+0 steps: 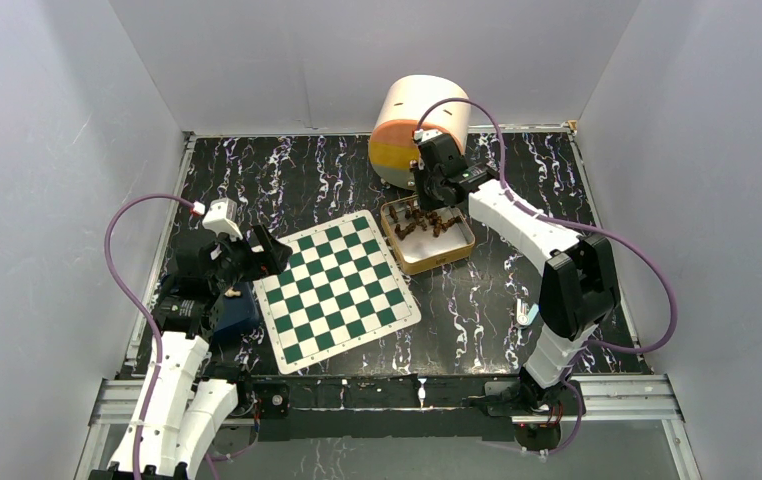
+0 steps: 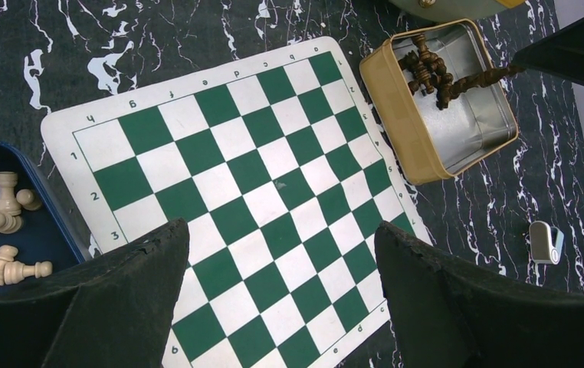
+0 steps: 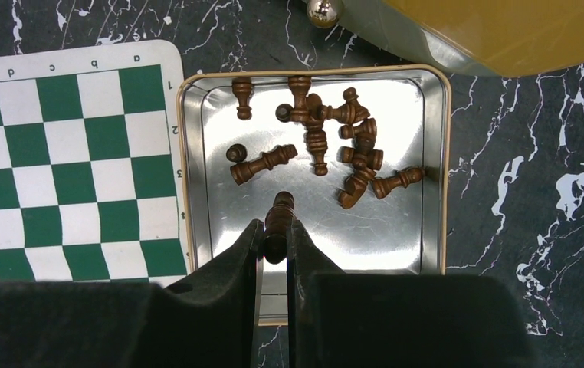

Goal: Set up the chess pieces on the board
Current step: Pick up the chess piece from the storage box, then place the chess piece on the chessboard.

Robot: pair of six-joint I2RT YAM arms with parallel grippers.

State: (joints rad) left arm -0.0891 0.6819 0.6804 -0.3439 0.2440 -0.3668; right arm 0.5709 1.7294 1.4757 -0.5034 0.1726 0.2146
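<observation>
Pick-up step, judged: right claw [image 3: 274, 239] pinched shut on one brown chess piece [image 3: 278, 215] over the tin [image 3: 381, 230] at frame centre, board [image 3: 67, 153] at left bare, left claw [image 2: 281, 230] wide open and empty; next move probably hands it across to the left claw.

Board [image 1: 337, 288]: green/white checkered mat w/ white border, flat on worktop [image 1: 477, 300]. Brown chess pieces [image 3: 316, 146] lie toppled in tin [image 3: 381, 230] just beside board; lone piece [image 3: 278, 218] pinched in right gripper [image 3: 275, 244].
</observation>
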